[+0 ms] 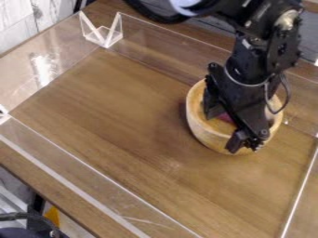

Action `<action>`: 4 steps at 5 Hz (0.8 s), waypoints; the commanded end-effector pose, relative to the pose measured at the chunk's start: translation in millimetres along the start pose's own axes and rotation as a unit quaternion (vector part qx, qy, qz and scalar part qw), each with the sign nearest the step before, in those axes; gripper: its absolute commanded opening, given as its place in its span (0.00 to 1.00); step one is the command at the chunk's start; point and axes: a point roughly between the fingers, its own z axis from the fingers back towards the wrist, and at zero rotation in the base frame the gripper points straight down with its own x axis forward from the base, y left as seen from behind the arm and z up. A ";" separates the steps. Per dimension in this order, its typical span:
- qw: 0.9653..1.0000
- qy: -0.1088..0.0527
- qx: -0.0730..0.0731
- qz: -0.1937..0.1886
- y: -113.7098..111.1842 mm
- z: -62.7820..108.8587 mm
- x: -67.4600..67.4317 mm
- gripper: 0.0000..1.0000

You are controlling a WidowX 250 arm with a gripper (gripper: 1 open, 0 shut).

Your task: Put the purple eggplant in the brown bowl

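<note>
**Gripper Over the Bowl, Eggplant Mostly Hidden**

Here the black gripper (241, 130) is seen pointing steeply down into the brown bowl (199, 119), which sits on the right part of the wooden table (125, 121). The jaws are spread, with the bowl's inside showing between the fingers. Only a sliver of the purple eggplant is visible between the fingers; the gripper covers most of the bowl's hollow, so its long axis and the way its stem points cannot be told. The bowl's left and right rim and parts of its inside and near wall are left uncovered. A wide stretch of bare wood lies to the left of the bowl. The table is bordered by clear plastic walls (74, 158), and the near right wall stands close to the bowl.
</note>
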 end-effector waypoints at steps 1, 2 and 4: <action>1.000 -0.016 0.007 0.009 6.2 8.6 2.8 1.00; 1.000 -0.016 0.010 0.011 6.8 8.9 2.1 0.00; 1.000 -0.012 0.011 0.012 3.7 3.3 0.2 0.00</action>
